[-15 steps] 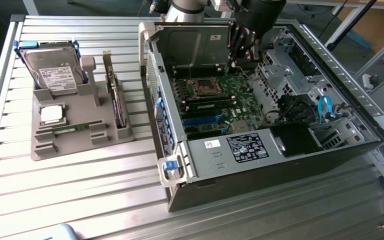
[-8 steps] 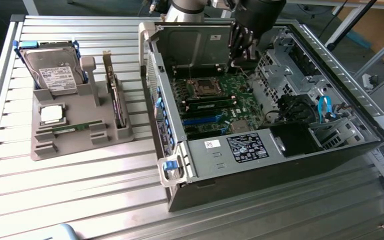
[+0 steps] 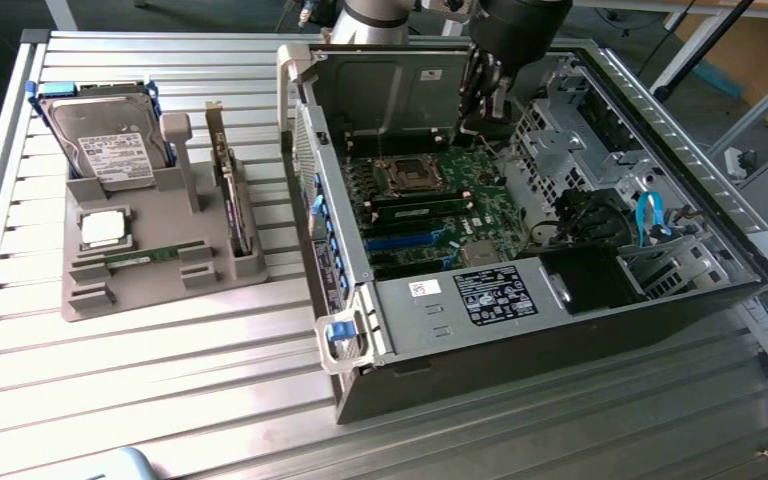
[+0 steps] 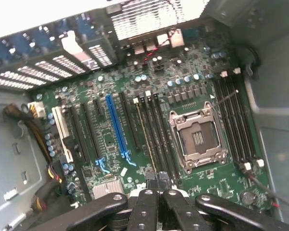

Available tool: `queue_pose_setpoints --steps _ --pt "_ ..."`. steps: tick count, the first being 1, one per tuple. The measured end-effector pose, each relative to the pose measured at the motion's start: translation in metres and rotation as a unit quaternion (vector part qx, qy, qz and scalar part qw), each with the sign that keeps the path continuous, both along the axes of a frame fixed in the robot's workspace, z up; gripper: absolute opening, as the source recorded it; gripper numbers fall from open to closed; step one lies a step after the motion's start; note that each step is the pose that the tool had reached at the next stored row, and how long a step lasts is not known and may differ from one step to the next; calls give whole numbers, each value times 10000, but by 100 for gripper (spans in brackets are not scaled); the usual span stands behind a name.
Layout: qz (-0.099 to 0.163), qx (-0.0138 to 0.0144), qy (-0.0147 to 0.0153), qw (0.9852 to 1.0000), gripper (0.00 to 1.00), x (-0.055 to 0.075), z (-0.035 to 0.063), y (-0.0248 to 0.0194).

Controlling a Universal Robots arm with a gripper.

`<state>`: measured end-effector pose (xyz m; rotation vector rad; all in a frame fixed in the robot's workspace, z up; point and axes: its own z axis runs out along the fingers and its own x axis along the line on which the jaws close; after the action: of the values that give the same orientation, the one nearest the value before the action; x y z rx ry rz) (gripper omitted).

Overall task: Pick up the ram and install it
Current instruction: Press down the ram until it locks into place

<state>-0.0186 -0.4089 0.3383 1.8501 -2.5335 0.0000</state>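
Note:
One ram [image 3: 155,255], a thin green stick, lies flat in the grey fixture tray [image 3: 157,295] on the exterior view's left. A second thin green ram stick [image 3: 418,213] appears to sit in a memory slot beside the empty CPU socket [image 3: 408,175], and the wrist view shows it edge-on [image 4: 144,134]. My gripper [image 3: 480,122] hangs inside the open computer case, over the far end of the motherboard [image 4: 111,144]. Its black fingers are shut together [image 4: 159,182] with nothing between them, just above one end of the memory slots next to the socket [image 4: 198,137].
The tray also carries a hard drive [image 3: 111,140], a square silver processor [image 3: 101,228] and an upright expansion card [image 3: 231,195]. The case's walls [image 3: 357,330], drive cage [image 3: 584,120] and black cables [image 3: 648,215] hem in the board. A blue slot [image 4: 116,125] lies beside the memory slots.

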Motion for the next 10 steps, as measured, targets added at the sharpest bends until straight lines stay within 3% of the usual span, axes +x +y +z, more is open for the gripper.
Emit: queue_pose_setpoints --steps 5,10 --pt "-403 0 0 9992 10 0 -1 0" --pt "-818 0 0 9967 10 0 0 0"
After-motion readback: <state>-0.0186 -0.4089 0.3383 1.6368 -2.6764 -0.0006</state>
